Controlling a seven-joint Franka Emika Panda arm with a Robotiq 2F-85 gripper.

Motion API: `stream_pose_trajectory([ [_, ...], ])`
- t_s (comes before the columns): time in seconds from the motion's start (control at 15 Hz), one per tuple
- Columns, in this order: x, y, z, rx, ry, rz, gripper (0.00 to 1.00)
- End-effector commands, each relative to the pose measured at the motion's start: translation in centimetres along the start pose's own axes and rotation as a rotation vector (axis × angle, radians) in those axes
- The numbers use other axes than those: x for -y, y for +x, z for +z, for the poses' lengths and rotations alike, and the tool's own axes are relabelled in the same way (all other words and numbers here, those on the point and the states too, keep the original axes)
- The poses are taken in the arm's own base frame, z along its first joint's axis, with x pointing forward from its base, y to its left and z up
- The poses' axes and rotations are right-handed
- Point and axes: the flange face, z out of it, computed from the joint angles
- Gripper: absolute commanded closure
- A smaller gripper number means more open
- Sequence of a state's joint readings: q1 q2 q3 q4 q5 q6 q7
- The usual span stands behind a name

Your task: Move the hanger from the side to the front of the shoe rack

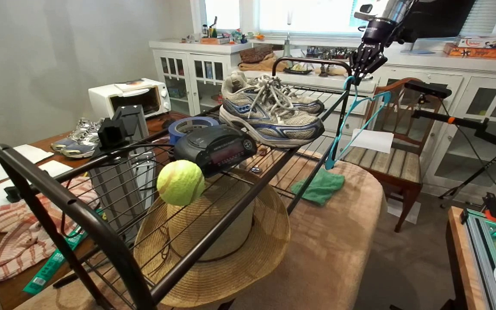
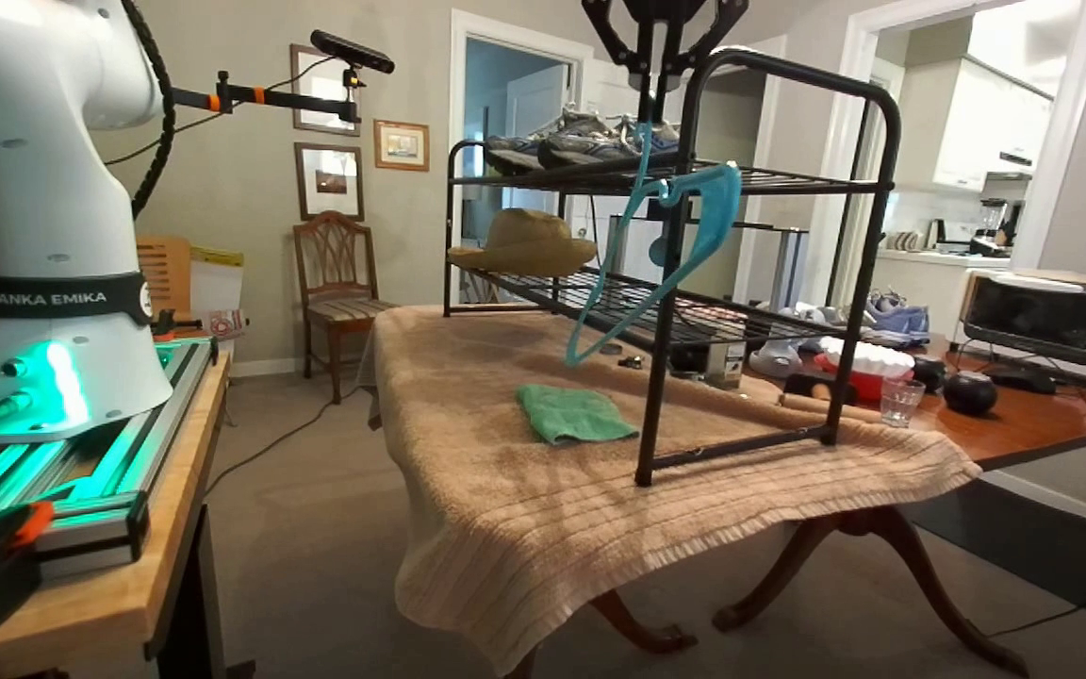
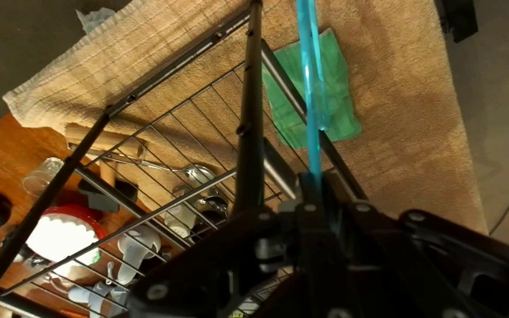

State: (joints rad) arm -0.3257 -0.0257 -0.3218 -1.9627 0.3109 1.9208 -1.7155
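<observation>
The light blue hanger (image 1: 386, 98) hangs from its hook end beside a corner post of the black metal shoe rack (image 1: 71, 202). In an exterior view the hanger (image 2: 724, 203) overlaps that post of the rack (image 2: 812, 77), tilted. My gripper (image 1: 360, 79), also seen in an exterior view (image 2: 653, 106), is just above the top shelf level at this corner. In the wrist view the gripper (image 3: 323, 181) has its fingers nearly together around the hanger (image 3: 309, 79), next to the rack's tube (image 3: 250, 132). The exact contact between the fingers is dark.
Worn sneakers (image 1: 274, 112), a clock radio (image 1: 213, 146), a tennis ball (image 1: 181, 183) and blue tape (image 1: 192, 125) are on the top shelf. A straw hat (image 2: 524, 243) is on the lower shelf. A green cloth (image 2: 576, 415) lies on the towel-covered table (image 2: 468, 453).
</observation>
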Motion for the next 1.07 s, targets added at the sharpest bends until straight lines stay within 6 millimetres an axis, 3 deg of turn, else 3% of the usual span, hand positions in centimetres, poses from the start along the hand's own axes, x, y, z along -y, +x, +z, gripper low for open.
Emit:
stream_pose_trajectory([
  [0.0,1.1,0.0,2.3,-0.038,-0.002,0.063,0.98],
  [0.07,0.5,-0.2,0.8,-0.015,0.012,0.025,0.91],
  [0.93,0.9,-0.3,1.5,-0.025,0.019,0.044,0.91],
  [1.0,0.9,-0.3,1.5,-0.025,0.019,0.044,0.98],
])
